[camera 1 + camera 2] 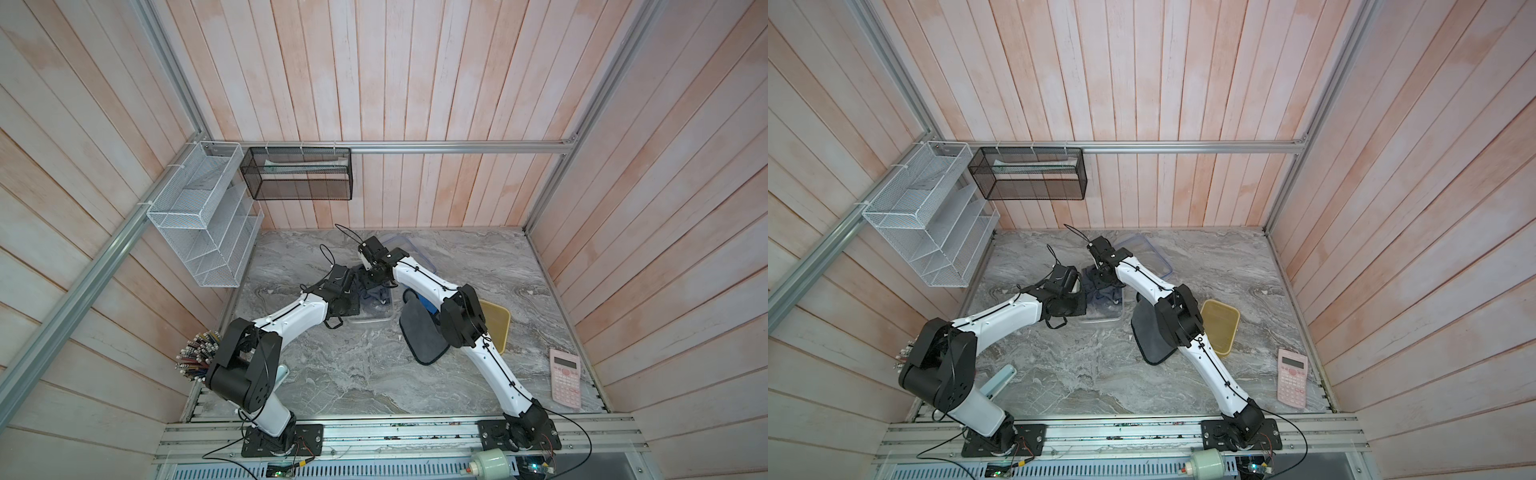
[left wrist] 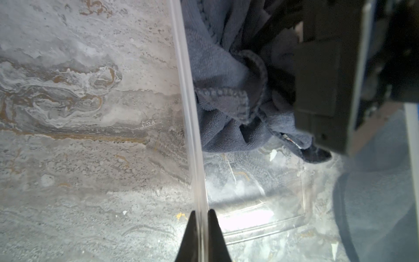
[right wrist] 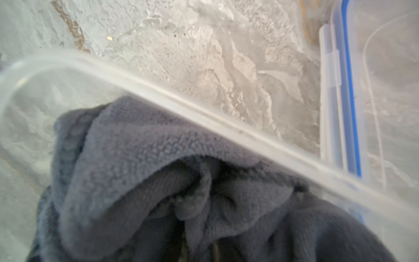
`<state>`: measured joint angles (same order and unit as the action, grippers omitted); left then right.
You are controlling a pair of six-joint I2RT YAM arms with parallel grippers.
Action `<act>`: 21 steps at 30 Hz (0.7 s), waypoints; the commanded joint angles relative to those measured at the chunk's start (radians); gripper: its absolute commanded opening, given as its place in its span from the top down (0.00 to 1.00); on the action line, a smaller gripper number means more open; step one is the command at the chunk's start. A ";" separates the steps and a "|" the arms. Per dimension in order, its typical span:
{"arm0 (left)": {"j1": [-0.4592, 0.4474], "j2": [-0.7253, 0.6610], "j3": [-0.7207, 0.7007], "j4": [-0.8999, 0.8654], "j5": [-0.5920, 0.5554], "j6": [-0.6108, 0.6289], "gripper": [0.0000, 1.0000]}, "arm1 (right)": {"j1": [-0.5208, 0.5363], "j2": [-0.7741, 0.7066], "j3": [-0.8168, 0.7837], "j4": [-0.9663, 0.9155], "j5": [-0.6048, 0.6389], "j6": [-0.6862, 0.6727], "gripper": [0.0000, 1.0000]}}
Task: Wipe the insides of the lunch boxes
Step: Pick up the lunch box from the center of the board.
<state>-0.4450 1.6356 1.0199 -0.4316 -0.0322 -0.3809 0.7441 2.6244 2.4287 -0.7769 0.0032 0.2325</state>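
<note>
Two lunch boxes show. My left pincer (image 2: 200, 217) is clenched on the side wall of the larger clear colourless round-cornered plastic tub (image 2: 260, 204), one fingertip inside and one outside. My right pincer (image 1: 373, 282) reaches into that tub and grips one crumpled grey-blue terry cloth (image 2: 226, 90), its fingertips buried in the folds. The smaller translucent amber-yellow plastic tub (image 1: 1219, 328) lies well apart from both pincers, partly hidden behind my right elbow. One flat blue-rimmed clear lid (image 3: 347, 90) lies just beyond the right pincer.
</note>
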 commanded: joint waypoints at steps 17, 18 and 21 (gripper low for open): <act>-0.070 0.015 -0.005 -0.032 0.084 0.117 0.96 | 0.040 0.061 -0.013 0.122 -0.087 0.021 1.00; -0.070 0.013 -0.008 -0.023 0.105 0.121 0.96 | 0.040 0.058 -0.014 0.140 -0.095 0.028 1.00; -0.070 0.016 -0.015 -0.011 0.162 0.133 0.96 | 0.045 0.047 -0.019 0.196 -0.101 0.018 1.00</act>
<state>-0.4786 1.6409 1.0241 -0.4274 -0.0753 -0.3222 0.7521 2.6366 2.4424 -0.7300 -0.0280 0.2283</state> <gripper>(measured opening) 0.058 0.132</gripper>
